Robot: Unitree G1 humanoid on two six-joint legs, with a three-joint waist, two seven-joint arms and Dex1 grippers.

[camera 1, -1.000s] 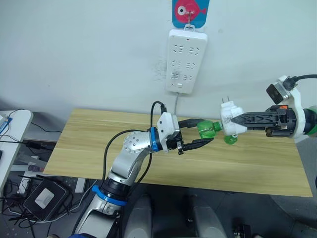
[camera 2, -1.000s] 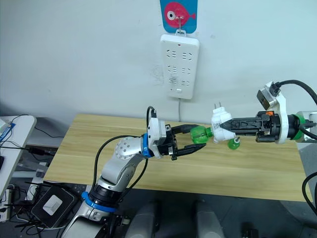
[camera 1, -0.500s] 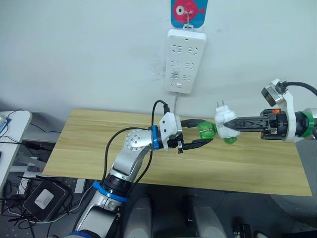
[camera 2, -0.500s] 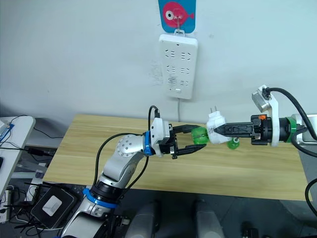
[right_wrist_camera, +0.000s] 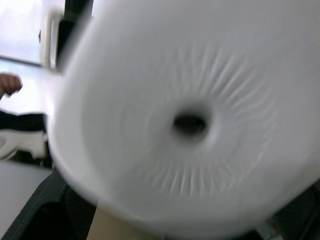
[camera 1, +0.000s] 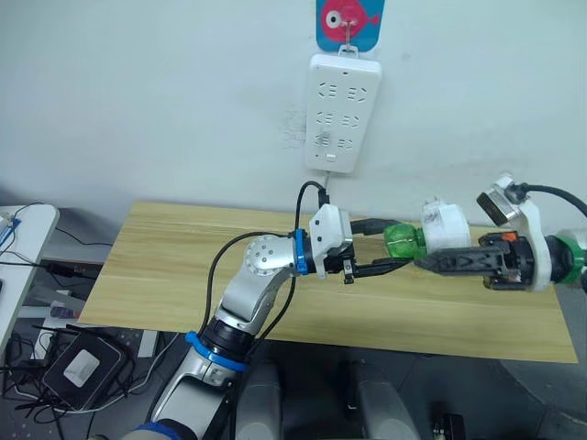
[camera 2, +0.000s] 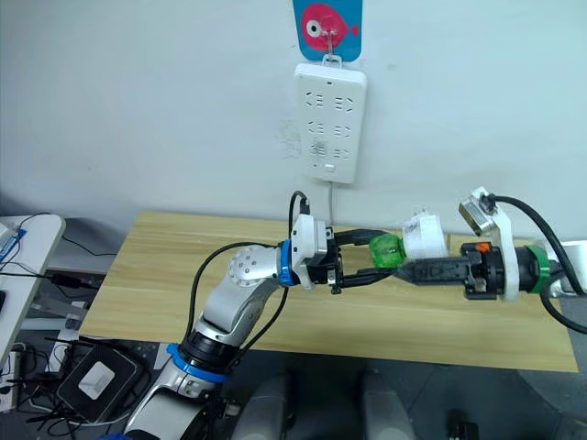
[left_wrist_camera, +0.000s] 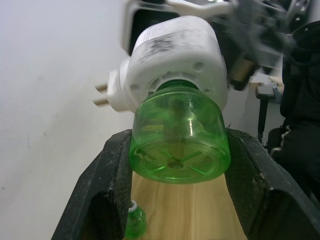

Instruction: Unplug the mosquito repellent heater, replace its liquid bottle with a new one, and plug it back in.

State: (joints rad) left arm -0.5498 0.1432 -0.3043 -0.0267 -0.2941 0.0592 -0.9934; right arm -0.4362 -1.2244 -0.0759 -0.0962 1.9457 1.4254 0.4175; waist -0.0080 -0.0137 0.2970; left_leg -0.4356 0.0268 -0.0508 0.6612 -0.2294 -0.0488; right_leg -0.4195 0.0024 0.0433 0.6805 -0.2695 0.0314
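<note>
Above the pale wooden table (camera 1: 183, 266), the mosquito repellent heater (camera 1: 444, 225) hangs in the air between the two arms: a smooth, rounded white plastic shell with two metal prongs (left_wrist_camera: 101, 95) jutting from one side. A translucent green bottle (camera 1: 401, 242) is seated in its socket, its flat base moulded with a spoked pattern (plain in the left wrist view).

The left gripper (camera 1: 381, 246) has its two black fingers (left_wrist_camera: 102, 190) spread just wide enough to flank the green bottle, pressing it on both sides. The right gripper (camera 1: 431, 261) reaches in from the other side with its dark fingers closed on the heater's white body; in the right wrist view the shell looms close, with fine ribs radiating from a small central hole.

A second small green bottle (left_wrist_camera: 135, 220) rests on the table below. On the wall behind hangs a long white power strip (camera 1: 342, 113), glossy and rectangular, under a blue card with a pink fish (camera 1: 350, 20).
</note>
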